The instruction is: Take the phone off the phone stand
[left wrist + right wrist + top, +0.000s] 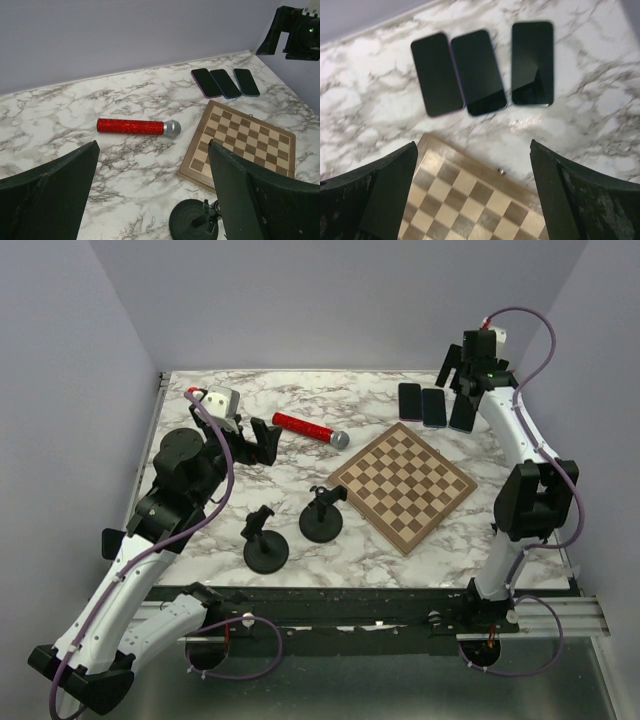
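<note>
Three dark phones (434, 406) lie flat side by side at the table's back right, also seen in the right wrist view (478, 71) and the left wrist view (225, 83). Two black phone stands (322, 515) (265, 540) stand near the front middle, and neither has a phone on it. One stand's base (195, 222) shows below my left gripper. My left gripper (262, 443) (152, 150) hangs open and holds nothing, above the stands. Above the phones and the board's far edge, my right gripper (458, 375) (473, 145) is open and holds nothing.
A red glitter microphone (310, 429) lies at the back middle. A wooden chessboard (404, 486) lies turned diamond-wise, right of the stands. Grey walls close in the marble table (200, 530) on three sides.
</note>
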